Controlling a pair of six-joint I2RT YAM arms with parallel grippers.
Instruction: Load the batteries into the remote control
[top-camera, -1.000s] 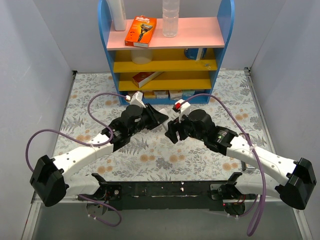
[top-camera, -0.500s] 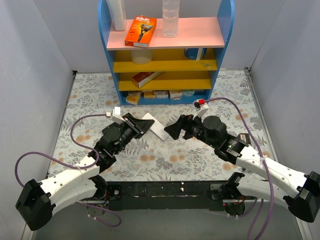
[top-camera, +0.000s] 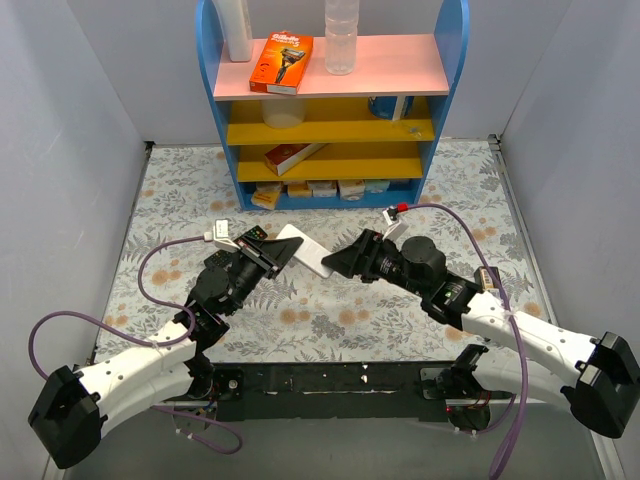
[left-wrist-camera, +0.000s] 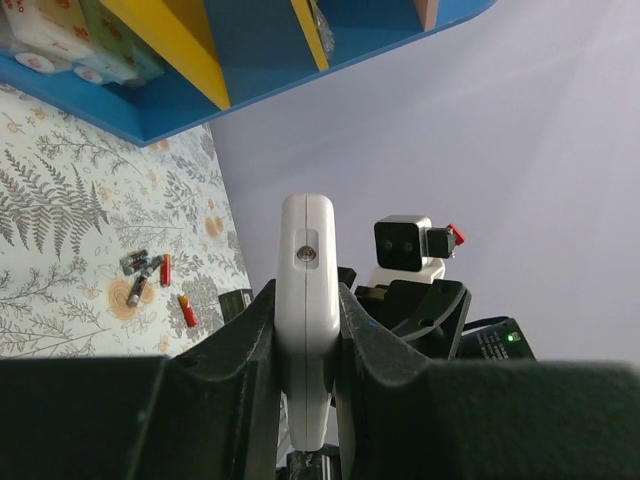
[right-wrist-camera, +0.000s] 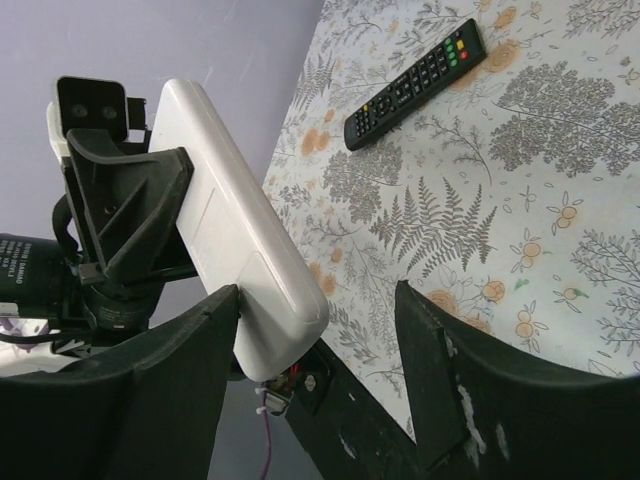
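Note:
My left gripper (top-camera: 290, 250) is shut on the white remote control (top-camera: 308, 253) and holds it above the table, its free end pointing right. In the left wrist view the remote (left-wrist-camera: 306, 255) stands edge-on, squeezed between the fingers. My right gripper (top-camera: 345, 262) is open at that free end. In the right wrist view the remote's plain white back (right-wrist-camera: 225, 235) lies against the left finger (right-wrist-camera: 160, 400), with a wide gap to the right finger. Several batteries (left-wrist-camera: 150, 277) lie loose on the table in the left wrist view; the top view does not show them.
A blue shelf unit (top-camera: 448, 60) with boxes and bottles stands at the back of the floral table cover (top-camera: 470, 190). A longer black remote (right-wrist-camera: 415, 85) lies on the table in the right wrist view. Grey walls close in both sides.
Both arms have risen a little. The left gripper has kept the remote throughout. The right gripper has closed in on the remote's free end.

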